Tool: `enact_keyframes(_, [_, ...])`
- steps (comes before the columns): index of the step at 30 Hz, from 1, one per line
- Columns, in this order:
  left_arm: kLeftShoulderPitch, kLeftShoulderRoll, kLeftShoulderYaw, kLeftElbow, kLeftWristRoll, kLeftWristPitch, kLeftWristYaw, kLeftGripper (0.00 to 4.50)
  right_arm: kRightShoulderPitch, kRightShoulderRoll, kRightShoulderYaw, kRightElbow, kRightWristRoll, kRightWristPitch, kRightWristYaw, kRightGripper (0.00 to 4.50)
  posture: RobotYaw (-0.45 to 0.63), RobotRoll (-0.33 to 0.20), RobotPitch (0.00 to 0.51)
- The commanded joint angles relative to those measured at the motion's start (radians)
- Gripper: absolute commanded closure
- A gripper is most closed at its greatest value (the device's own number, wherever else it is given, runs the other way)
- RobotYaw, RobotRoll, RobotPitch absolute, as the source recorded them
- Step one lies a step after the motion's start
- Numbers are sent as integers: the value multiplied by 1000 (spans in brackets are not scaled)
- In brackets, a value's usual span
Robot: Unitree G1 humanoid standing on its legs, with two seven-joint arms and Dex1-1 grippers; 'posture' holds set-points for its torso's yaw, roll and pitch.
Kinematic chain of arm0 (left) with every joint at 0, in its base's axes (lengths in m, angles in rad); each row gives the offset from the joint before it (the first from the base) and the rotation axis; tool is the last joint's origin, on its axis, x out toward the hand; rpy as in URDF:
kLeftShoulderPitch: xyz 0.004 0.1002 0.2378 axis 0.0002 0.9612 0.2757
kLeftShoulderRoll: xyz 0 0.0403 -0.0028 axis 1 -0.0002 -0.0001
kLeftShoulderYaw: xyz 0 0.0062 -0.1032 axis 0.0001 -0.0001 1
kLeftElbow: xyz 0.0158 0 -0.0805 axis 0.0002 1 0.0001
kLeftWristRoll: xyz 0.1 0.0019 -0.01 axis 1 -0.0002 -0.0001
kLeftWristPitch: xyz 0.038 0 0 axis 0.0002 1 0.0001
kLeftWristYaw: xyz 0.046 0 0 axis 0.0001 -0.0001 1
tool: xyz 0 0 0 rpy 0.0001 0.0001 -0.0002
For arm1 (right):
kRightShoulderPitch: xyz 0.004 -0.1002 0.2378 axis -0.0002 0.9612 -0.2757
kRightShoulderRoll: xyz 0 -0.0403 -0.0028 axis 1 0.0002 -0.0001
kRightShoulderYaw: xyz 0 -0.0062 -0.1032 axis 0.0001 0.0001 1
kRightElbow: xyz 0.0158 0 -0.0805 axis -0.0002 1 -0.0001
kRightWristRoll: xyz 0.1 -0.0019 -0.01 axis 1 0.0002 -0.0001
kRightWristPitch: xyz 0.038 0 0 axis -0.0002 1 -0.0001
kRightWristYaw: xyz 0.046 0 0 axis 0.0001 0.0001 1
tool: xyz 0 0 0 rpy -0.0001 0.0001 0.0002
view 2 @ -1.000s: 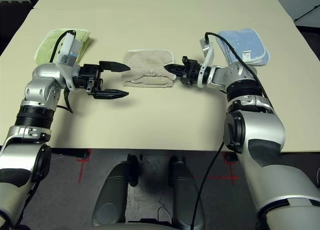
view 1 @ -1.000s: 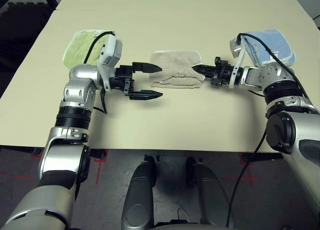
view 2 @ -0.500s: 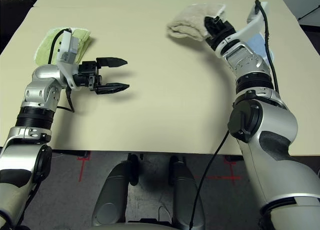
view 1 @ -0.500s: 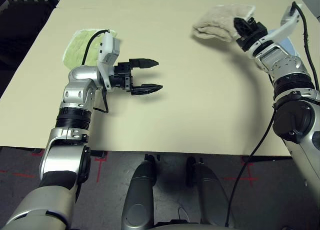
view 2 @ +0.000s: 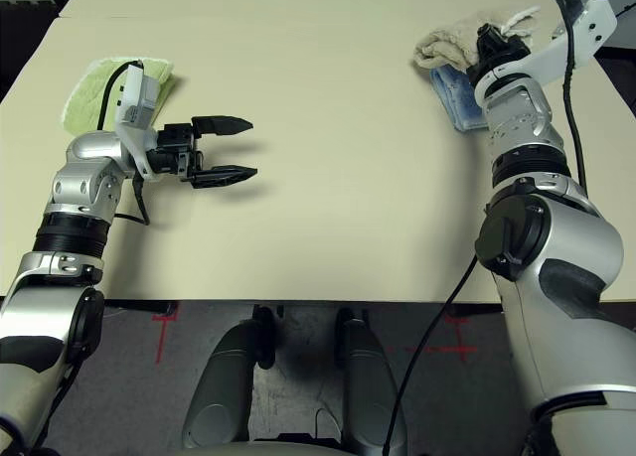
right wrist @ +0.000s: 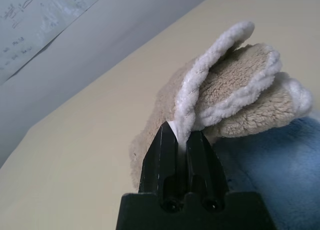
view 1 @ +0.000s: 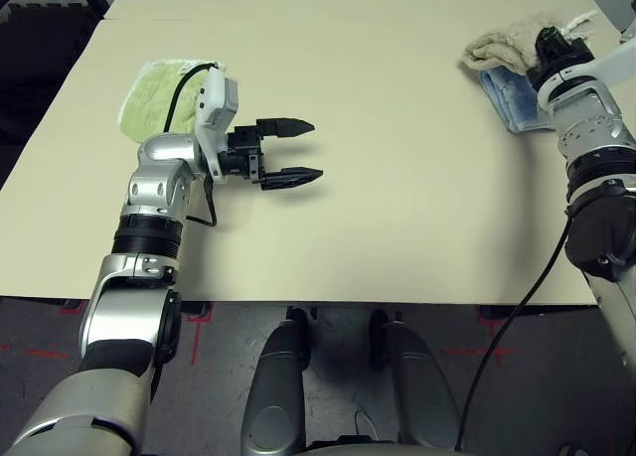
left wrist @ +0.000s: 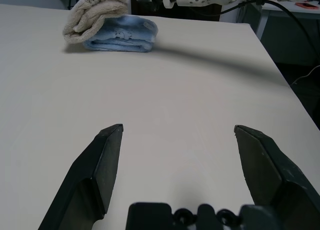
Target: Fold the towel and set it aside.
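On the left we're keeping to facts: our left gripper (view 1: 306,153) is standing open and empty over the table (view 1: 378,218), just beside the green cloth (view 1: 157,96), well apart from the beige towel (view 1: 505,47). On the right we're gripping the towel by its white edging between the closed fingers of our right gripper (right wrist: 182,132), the folded bulk hanging around the fingertips, partly over the blue cloth (view 1: 517,100); on the wall sheet (right wrist: 45,19) we're seeing handwriting, too small to read.
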Motion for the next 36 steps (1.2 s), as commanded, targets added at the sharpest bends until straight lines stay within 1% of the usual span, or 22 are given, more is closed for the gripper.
enact_keyframes(1, [22,1,-14,-14,-4,2,-11,0,23,-26,-21,8,6,-19,-5,4491,18,0,267])
enact_keyframes(10, [8,-5,-19,-1,-2,2,-15,0,48,-46,-82,-17,56,-32,19,4491,-7,0,265])
enact_keyframes(13, [1,-8,-21,7,-1,1,-16,0,62,-48,-84,-21,60,-23,21,4491,-14,0,266])
enact_keyframes(16, [-4,-10,-21,17,1,-4,-18,0,86,-40,-64,-22,48,12,26,4491,-15,0,266])
enact_keyframes(20, [-5,-17,-16,25,10,-18,5,0,116,-9,-79,-34,76,31,16,4491,-10,0,266])
enact_keyframes(26, [-1,-22,14,27,-7,-1,58,0,164,17,-99,-107,121,34,39,4491,-7,0,265])
enact_keyframes(30, [-25,-32,50,57,-30,-21,83,0,191,16,-102,-168,139,62,35,4491,-11,0,264])
enact_keyframes(36, [-55,-39,73,95,-23,-23,148,0,237,18,-104,-245,157,96,18,4491,-15,0,263])
